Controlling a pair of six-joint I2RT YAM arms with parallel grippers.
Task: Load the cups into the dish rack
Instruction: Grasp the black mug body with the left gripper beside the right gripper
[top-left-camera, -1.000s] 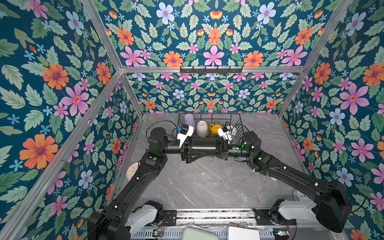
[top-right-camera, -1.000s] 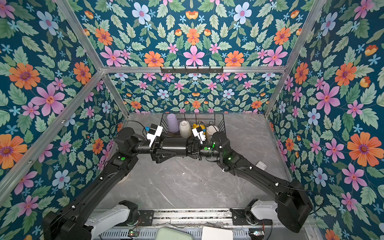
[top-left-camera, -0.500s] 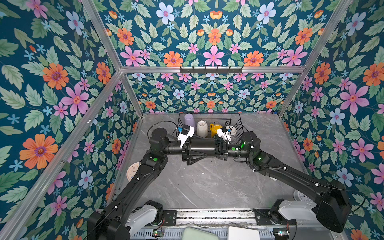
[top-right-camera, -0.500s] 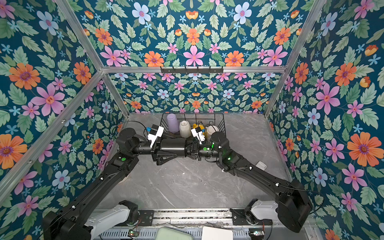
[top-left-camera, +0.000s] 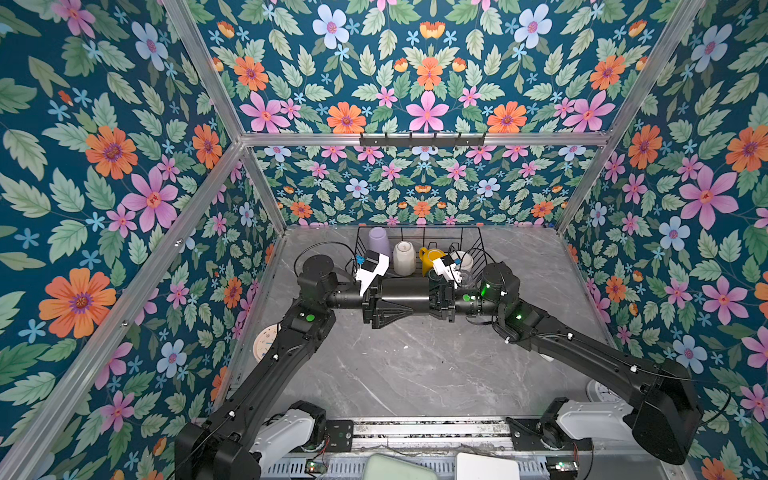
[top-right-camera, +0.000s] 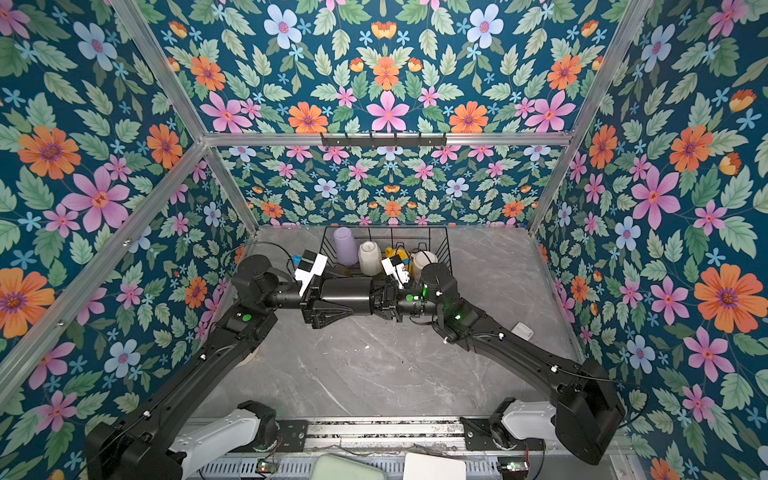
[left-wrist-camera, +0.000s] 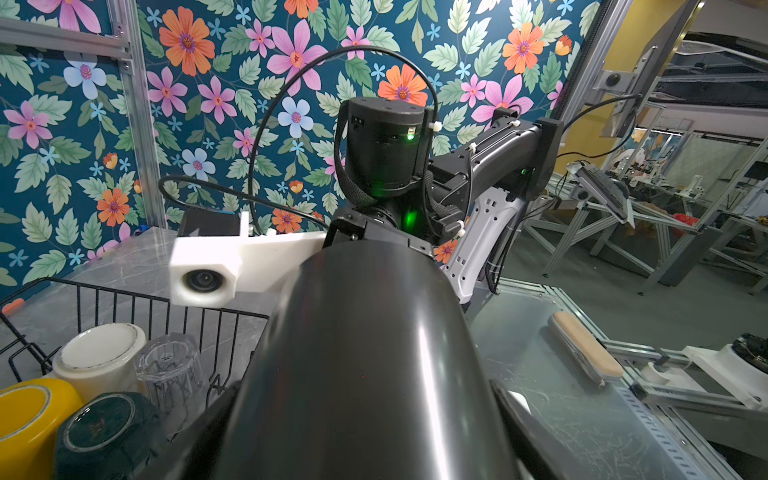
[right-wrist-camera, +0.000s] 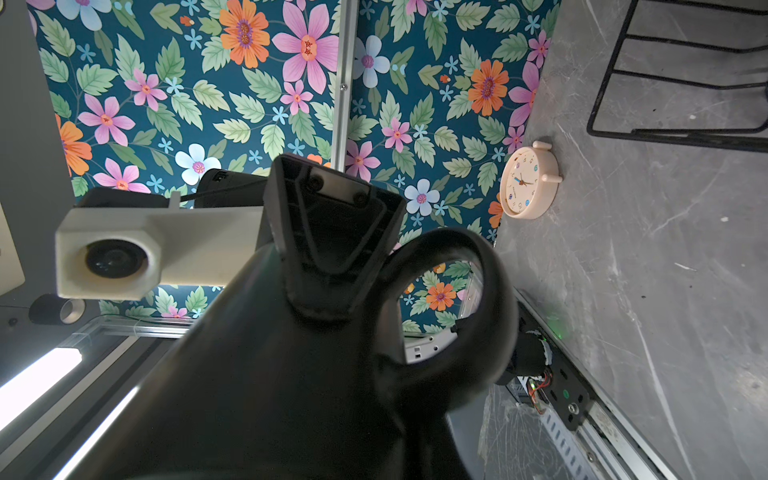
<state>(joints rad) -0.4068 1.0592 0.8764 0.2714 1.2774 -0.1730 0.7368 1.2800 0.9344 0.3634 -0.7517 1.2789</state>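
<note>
black mug (top-left-camera: 405, 293): lies on its side in the air, just in front of the dish rack's (top-left-camera: 449, 239) near edge and outside it; its handle shows in the right wrist view.
left gripper (top-left-camera: 399, 297): reaches in from the rack's left side; jaws wide, one on either side of the mug's body, with one finger (right-wrist-camera: 332, 232) flat against its wall.
right gripper (top-left-camera: 438, 293): reaches in from the rack's right side, at the mug's other end; jaws nearly closed, seemingly pinching the mug's end wall, though the contact itself is hidden.
rack, back row: lilac tumbler (top-left-camera: 379, 241) in the back left corner, then white mug (top-left-camera: 404, 257), yellow mug (top-left-camera: 430, 254) and second white mug (top-left-camera: 463, 259) towards the right wall.
rack, near side: clear glass (left-wrist-camera: 170, 370) and dark-green mug (left-wrist-camera: 108, 432), both bottom up, as are the yellow and second white mugs beside them.
alarm clock (top-left-camera: 264, 343): on the table (top-left-camera: 415, 374), well apart from the rack, off its left side and closer to the arm bases.
hook rail (top-left-camera: 422, 139): on the back wall, high above the rack.
</note>
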